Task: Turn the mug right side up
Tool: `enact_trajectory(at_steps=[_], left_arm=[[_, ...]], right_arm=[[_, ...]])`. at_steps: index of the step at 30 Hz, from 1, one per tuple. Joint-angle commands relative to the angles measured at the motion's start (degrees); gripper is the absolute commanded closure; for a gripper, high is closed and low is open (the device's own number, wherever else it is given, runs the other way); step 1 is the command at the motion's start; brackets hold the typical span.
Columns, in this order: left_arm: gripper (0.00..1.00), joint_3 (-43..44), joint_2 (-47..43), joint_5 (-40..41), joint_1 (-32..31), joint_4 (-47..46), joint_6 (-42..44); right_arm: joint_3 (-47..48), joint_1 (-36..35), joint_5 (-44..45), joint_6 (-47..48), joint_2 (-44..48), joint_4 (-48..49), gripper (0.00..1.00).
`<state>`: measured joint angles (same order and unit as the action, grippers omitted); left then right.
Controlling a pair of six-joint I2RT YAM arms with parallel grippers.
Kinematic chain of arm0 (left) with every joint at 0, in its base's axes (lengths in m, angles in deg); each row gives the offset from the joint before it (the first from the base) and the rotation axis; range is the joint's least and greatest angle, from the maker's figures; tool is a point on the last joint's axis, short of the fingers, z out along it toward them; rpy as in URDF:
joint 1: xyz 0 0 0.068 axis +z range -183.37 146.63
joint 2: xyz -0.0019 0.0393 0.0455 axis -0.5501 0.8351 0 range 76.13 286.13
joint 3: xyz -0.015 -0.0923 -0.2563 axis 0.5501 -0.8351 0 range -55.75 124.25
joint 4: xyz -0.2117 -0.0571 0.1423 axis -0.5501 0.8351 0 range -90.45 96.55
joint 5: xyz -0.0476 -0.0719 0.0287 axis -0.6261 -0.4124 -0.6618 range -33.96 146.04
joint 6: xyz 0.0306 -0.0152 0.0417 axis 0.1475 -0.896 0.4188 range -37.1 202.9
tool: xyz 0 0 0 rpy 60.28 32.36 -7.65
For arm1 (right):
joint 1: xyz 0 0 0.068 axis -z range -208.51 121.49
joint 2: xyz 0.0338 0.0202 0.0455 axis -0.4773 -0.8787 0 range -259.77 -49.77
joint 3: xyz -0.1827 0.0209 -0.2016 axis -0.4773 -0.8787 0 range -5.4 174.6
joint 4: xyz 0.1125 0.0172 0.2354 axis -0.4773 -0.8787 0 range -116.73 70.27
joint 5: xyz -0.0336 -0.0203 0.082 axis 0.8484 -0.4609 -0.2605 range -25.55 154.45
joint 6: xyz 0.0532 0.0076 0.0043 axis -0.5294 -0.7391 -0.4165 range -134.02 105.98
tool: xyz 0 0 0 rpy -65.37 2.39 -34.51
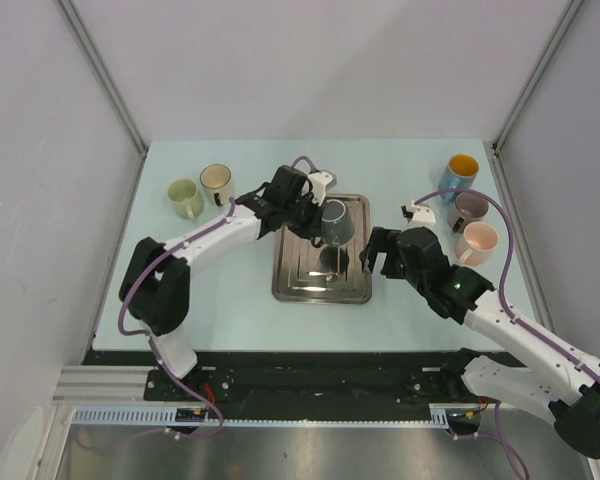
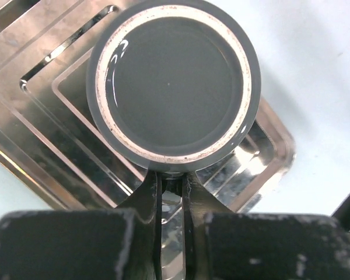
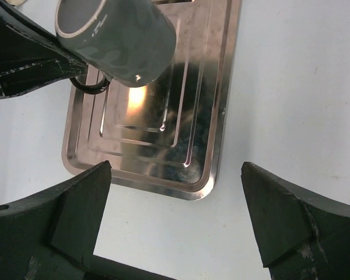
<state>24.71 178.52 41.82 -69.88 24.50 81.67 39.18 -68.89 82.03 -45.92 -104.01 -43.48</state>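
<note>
left end effector (image 1: 315, 215) is clenching on the handle (image 3: 90, 87) of the dark grey mug (image 1: 334, 224), holding it clear of the metal tray (image 1: 305, 285), over the tray's 1 o'clock corner. Left wrist view is looking straight at the mug's foot ring (image 2: 172, 158), so the base is facing back at the wrist. In the right wrist view the mug is hanging tilted, base end up toward 10 o'clock and the other end dipping toward the tray. The mouth isn't showing in any view.

My read: grasp done, lift done, flip not finished, since nothing is showing the mouth facing up. Left to do: roll the wrist until the mouth is up, lower, seat it on its base, let go.

right end effector (image 1: 373, 250) is sitting released, jaws wide, at the tray's 3 o'clock edge, carrying nothing.

Spare mugs are standing on the counter (image 1: 210, 290), not involved: green mug (image 1: 184, 197) and cream mug (image 1: 217, 183) at the tray's 10 o'clock; blue mug (image 1: 460, 172), purple mug (image 1: 470, 208) and pink mug (image 1: 477, 242) at 2 o'clock.
</note>
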Motion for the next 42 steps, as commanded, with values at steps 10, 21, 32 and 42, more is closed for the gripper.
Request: enact_trajectory(at_steps=[10, 21, 32, 42], left_arm=[[1.00, -26.31, -15.73, -15.65, 3.64, -50.76, -32.32], [1.00, -41.60, -15.65, -13.57, 6.01, -94.79, -64.40], [1.00, -44.43, -21.08, -11.62, 2.77, -100.46, -70.84], [1.00, -44.17, -28.55, -10.22, -1.28, -92.72, -67.06]], right_arm=[[0.95, 0.12, -10.19, -1.32, 5.98, 3.88, 0.04], [-3.26, 11.89, -42.17, -8.96, 15.83, 13.01, 0.05], [-4.32, 13.14, -53.35, -13.09, 10.75, 23.12, 0.12], [-4.15, 13.22, -54.15, -16.17, 4.14, 35.59, 0.18]])
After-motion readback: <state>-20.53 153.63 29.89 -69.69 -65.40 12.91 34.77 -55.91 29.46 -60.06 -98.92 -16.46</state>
